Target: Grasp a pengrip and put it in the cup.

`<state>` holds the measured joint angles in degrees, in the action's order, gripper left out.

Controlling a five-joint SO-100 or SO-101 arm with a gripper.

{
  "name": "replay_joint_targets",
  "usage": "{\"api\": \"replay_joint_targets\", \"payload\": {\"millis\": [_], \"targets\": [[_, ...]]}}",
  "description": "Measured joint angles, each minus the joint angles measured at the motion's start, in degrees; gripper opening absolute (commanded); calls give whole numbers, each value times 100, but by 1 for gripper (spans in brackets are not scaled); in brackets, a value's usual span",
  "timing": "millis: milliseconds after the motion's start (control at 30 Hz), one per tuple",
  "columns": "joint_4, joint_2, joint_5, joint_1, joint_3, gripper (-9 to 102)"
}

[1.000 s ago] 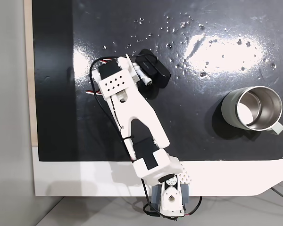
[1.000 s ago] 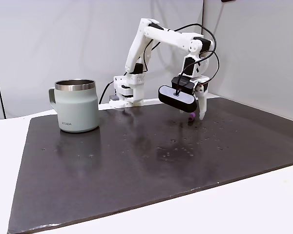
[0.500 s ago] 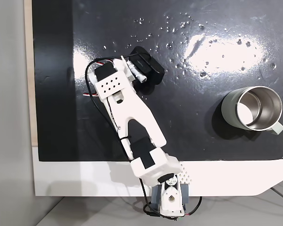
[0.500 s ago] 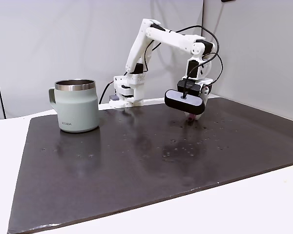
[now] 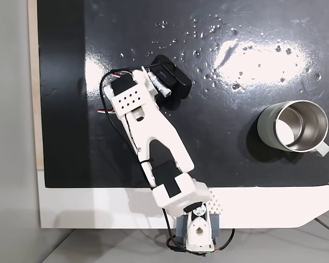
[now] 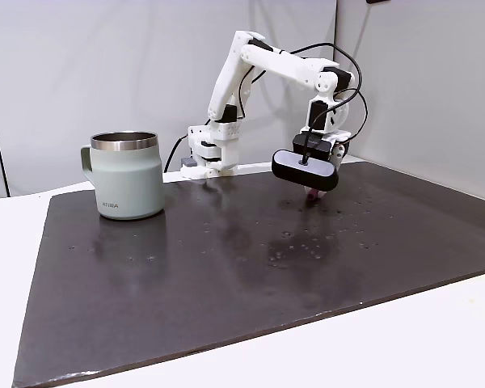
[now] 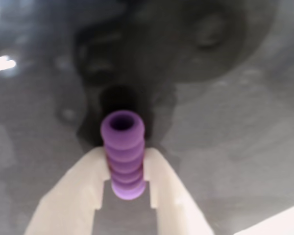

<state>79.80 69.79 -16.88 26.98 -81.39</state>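
Lilac and ribbed, the pengrip sits pinched between the two white fingers of my gripper in the wrist view, its open end pointing toward the camera, low over the dark counter. Well to the right in a fixed view, the cup stands upright, its steel inside bare.
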Motion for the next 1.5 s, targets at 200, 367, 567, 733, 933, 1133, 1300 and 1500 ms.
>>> {"api": "replay_joint_targets", "payload": {"millis": [200, 367, 567, 733, 933, 1133, 1300, 1500], "targets": [[642, 782, 0, -211, 272, 0], [1266, 1714, -53, -747, 404, 0], [1784, 2962, -396, -1916, 404, 0], [1881, 3735, -1011, -3270, 686, 0], [1450, 4140, -1811, -5045, 773, 0], [791, 4245, -2487, -6152, 694, 0], [97, 4509, -3006, -6706, -26, 0], [-554, 4816, -3445, -7005, -949, 0]]}}
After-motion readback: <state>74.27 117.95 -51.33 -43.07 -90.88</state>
